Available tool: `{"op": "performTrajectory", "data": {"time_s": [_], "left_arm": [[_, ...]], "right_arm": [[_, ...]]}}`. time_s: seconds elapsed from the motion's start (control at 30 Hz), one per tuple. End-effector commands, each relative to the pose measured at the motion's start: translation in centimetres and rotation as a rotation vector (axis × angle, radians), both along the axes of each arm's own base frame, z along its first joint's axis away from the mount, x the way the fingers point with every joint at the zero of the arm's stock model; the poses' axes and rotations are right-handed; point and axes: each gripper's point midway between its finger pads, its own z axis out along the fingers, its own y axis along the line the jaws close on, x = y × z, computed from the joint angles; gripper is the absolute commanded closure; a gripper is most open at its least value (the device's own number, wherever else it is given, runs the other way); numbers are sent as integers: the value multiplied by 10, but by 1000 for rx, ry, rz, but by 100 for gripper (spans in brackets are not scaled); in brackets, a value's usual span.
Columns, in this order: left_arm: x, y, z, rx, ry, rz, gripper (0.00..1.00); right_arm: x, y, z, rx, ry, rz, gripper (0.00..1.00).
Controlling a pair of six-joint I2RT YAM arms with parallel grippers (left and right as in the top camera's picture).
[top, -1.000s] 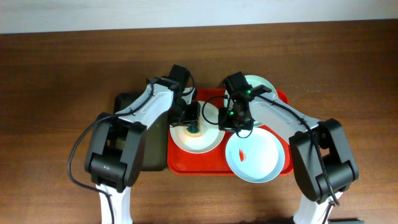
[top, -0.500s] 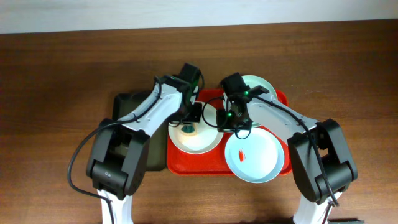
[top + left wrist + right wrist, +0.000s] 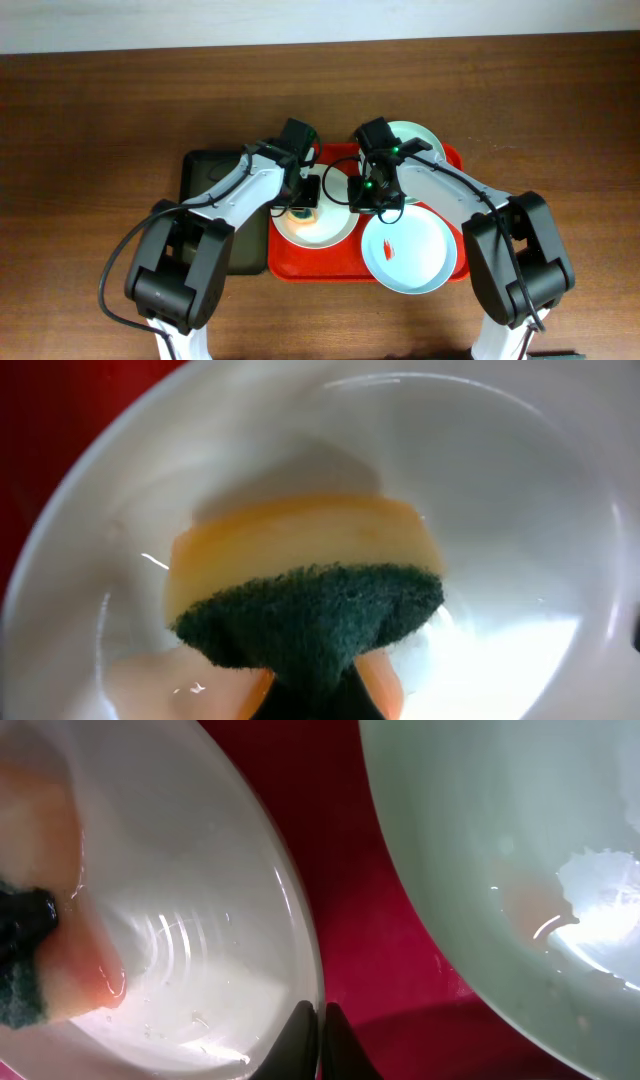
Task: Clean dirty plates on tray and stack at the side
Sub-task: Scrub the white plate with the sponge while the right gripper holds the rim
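Observation:
A white plate (image 3: 322,232) sits at the left of the red tray (image 3: 300,266). My left gripper (image 3: 303,203) is shut on a yellow sponge with a green scouring pad (image 3: 305,575) and presses it onto the white plate (image 3: 500,490). My right gripper (image 3: 312,1040) is shut on the white plate's right rim (image 3: 290,910) and also shows in the overhead view (image 3: 362,200). A mint plate with a red smear (image 3: 415,260) lies at the tray's front right. Another mint plate (image 3: 420,135) lies at the back right, partly under the right arm.
A dark green-black tray (image 3: 205,190) lies just left of the red tray, partly under the left arm. The brown wooden table (image 3: 90,150) stretches out on both sides. In the right wrist view a mint plate (image 3: 520,870) sits close beside the white one.
The left arm has shifted, and the sponge has slid a little to the left on the white plate. The right gripper has stayed on the rim.

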Motion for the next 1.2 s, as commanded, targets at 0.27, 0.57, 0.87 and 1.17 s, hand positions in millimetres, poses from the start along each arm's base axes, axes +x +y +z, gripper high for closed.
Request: {"op": "performTrajectory", "data": {"time_s": [0.27,0.57,0.87,1.17], "left_arm": [[6,-2,73,-38,-162,19,100],[5,23,-11,154,-39,68,100],[-34,-64,10,-433,280,-108,100],[23,31,39,79,29,70,100]], "right_arm": [[-10,12,-4,18,20,48,96],[-10,11,-4,16,19,48,96],[-10,11,-4,16,19,48,96],[-10,11,-4,15,19,48,96]]}}
